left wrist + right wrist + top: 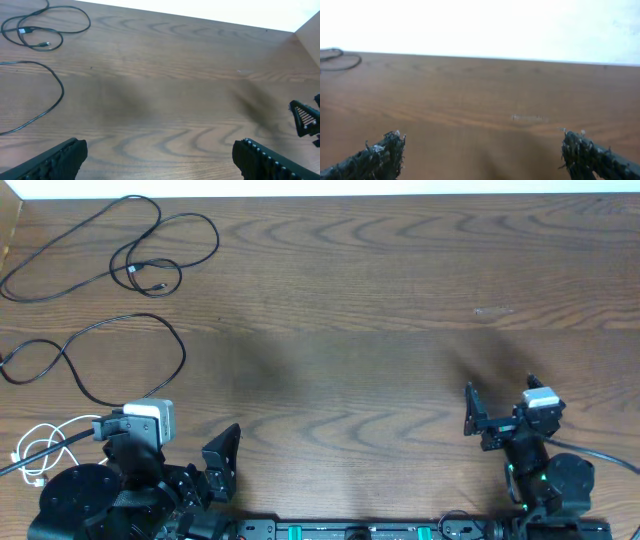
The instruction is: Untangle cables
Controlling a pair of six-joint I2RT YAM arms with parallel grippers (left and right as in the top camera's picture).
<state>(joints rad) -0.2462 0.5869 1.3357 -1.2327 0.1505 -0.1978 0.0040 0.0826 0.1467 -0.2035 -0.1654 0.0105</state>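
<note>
Both the left pincer [160,149] and right pincer [482,141] gape empty, and the white cable [42,444] coiled by the left arm's base [75,498] may snag when that arm reaches the black cables [184,352] lying far-left on the desk [350,330].

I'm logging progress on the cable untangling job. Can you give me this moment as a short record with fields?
surface: brown wooden table
first thin black cable: far-left corner, looped over itself
second thin black cable: left side, nearer the robot, crossing over itself in a loop
short white cable: coiled beside the left arm's base
separation: the three cables lie apart from each other
left gripper: open, holding nothing
right gripper: open, holding nothing, on the cable-free right side
</note>
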